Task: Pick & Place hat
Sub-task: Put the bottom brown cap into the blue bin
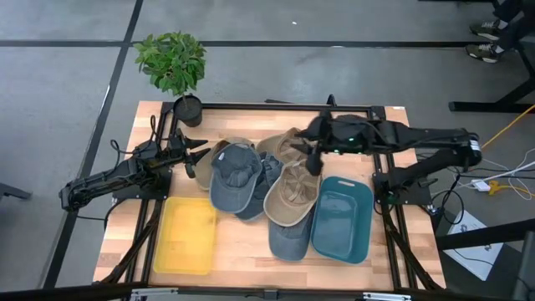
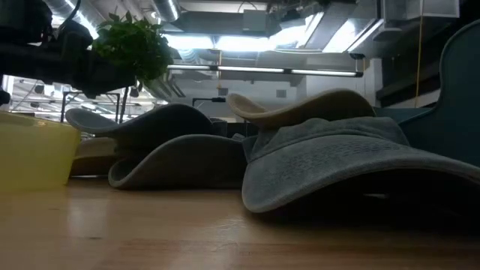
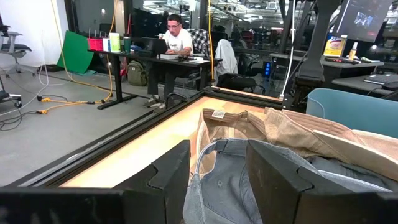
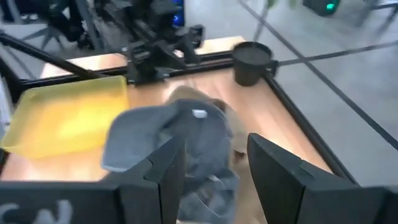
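Observation:
Several caps lie in a heap mid-table. A grey-blue cap (image 1: 232, 176) (image 3: 227, 180) lies on the heap's left side. A tan cap (image 1: 292, 194) lies upside down on its right side, another tan cap (image 1: 280, 144) (image 3: 298, 134) lies behind, and a blue one (image 1: 288, 238) lies in front. My left gripper (image 1: 194, 160) (image 3: 217, 149) is open and level, just left of the grey-blue cap, pointing at it. My right gripper (image 1: 311, 160) (image 4: 211, 146) is open and hovers over the heap's far right part, with the grey-blue cap (image 4: 168, 134) ahead of it.
A yellow tray (image 1: 185, 236) (image 4: 62, 118) sits near left and a teal tray (image 1: 343, 219) near right of the heap. A potted plant (image 1: 174, 63) stands at the far left corner, with its pot (image 4: 250, 61) also in the right wrist view. A black frame (image 1: 251, 107) rims the table. A person sits at a desk beyond the table.

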`<state>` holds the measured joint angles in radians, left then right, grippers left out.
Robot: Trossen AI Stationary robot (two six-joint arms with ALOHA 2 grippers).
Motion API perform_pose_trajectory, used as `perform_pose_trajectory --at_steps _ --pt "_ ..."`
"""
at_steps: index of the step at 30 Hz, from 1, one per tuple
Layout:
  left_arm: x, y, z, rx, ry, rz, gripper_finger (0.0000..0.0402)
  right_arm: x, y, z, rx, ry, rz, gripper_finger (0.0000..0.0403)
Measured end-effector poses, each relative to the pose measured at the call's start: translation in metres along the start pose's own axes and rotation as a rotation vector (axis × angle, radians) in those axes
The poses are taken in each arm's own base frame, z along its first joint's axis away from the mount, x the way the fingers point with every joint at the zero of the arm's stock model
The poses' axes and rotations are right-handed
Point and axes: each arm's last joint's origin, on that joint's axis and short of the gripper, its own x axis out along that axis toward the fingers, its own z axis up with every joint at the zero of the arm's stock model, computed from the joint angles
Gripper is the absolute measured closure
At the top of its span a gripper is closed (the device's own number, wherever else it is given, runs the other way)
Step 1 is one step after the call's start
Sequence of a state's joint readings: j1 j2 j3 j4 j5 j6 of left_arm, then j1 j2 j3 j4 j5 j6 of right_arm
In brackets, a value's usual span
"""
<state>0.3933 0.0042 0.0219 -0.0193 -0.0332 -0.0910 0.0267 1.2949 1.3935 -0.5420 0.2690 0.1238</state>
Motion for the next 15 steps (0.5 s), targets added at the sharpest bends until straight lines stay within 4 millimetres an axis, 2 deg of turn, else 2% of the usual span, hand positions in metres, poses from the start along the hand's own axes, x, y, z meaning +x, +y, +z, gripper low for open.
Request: perform_pose_trajectory --at_steps 6,11,15 --pt "0.000 0.000 0.000 0.000 0.000 0.000 0.0253 0.012 0.026 0.023 -0.046 0.108 0.047 0.0233" --pt "0.000 0.000 0.000 0.000 0.000 0.000 0.0252 0.002 0.041 0.030 0.132 0.181 0.118 0.0233" --pt "0.000 0.000 0.000 0.000 0.000 0.000 0.0249 -0.006 0.051 0.026 0.043 0.239 0.261 0.0233"
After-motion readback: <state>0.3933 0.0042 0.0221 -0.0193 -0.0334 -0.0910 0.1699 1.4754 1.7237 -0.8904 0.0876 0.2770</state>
